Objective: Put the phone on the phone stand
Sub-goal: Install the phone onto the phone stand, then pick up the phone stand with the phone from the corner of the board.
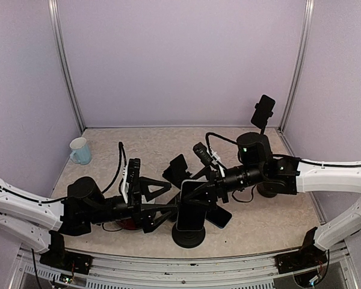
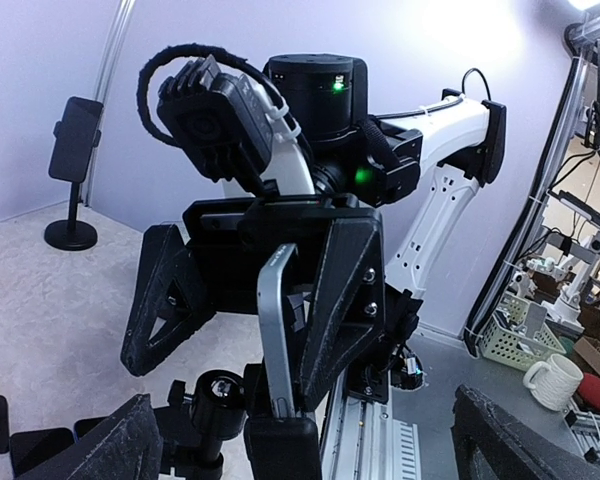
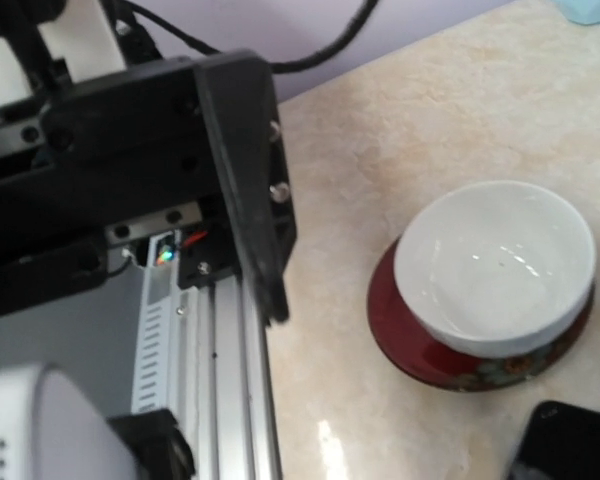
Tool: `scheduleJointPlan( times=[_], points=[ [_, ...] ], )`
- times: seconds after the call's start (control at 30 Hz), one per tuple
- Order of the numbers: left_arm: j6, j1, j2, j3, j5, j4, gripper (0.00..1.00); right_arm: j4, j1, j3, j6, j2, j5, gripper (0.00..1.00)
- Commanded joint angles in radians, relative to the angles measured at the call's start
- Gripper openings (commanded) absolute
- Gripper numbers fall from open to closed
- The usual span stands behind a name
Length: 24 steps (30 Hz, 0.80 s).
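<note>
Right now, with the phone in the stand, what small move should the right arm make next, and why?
Probably draw the right gripper straight back from the phone: it stands edge-on in the stand, gripper fingers open on either side, one clear, the other close beside it; a sideways move could knock it.

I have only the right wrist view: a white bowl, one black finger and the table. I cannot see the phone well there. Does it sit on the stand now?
Observer: Yes. In the left wrist view the phone stands upright, its lower end in the cradle of the phone stand.
Operator: Are my right fingers away from it?
Observer: The right gripper is open. One finger is clear of the phone. The other is close beside it, and I cannot tell if it touches.
Operator: And the left arm?
Observer: The top view shows the left gripper open, holding nothing, pointing at the stand.
</note>
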Motion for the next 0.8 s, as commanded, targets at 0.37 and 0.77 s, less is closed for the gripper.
scheduleJointPlan(
  times=[0.37, 0.77],
  points=[
    [0.032, 0.000, 0.036, 0.064, -0.017, -0.081, 0.99, -0.070, -0.001, -0.030, 0.035, -0.154, 0.117, 1.00],
    [0.014, -0.004, 0.061, 0.100, -0.020, -0.082, 0.90, -0.058, -0.001, -0.068, 0.043, -0.176, 0.185, 1.00]
  ],
)
